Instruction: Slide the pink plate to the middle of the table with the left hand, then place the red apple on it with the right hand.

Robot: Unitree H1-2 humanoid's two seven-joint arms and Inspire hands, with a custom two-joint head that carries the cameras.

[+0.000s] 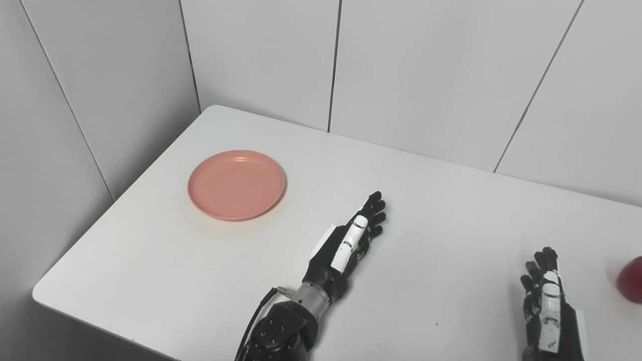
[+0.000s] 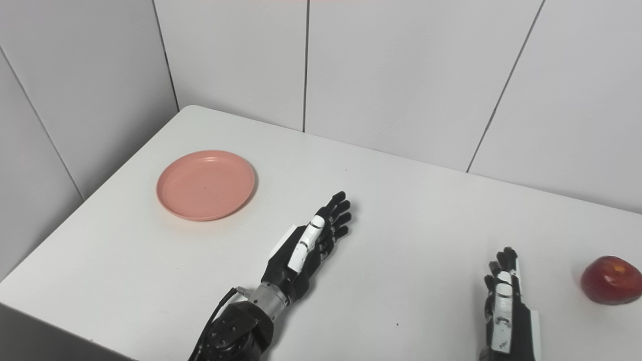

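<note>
the plate point(image 2: 205, 185) lay flat and bare on the left part of the white table point(image 2: 411, 200), nearer the far left corner than the middle, close to the left edge. the apple point(image 2: 611, 280) sat on the table at the far right, just beside the right hand point(image 2: 504, 301) but not touching it; in the left eye view it was cut by the picture's edge.

the left hand point(image 2: 311, 245) reached over the tabletop near the middle, its fingers point(image 2: 337, 210) stretched out straight and close together, pointing toward the far right, palm turned on edge. it held nothing and was well apart from the plate, which lay off to its left. whether it touched the table could not be told.

the right hand stood low at the bottom right, fingers extended and pointing away from the robot, empty. a gap of bare table lay between it and the apple.

grey wall panels point(image 2: 391, 70) rose behind the table.
</note>
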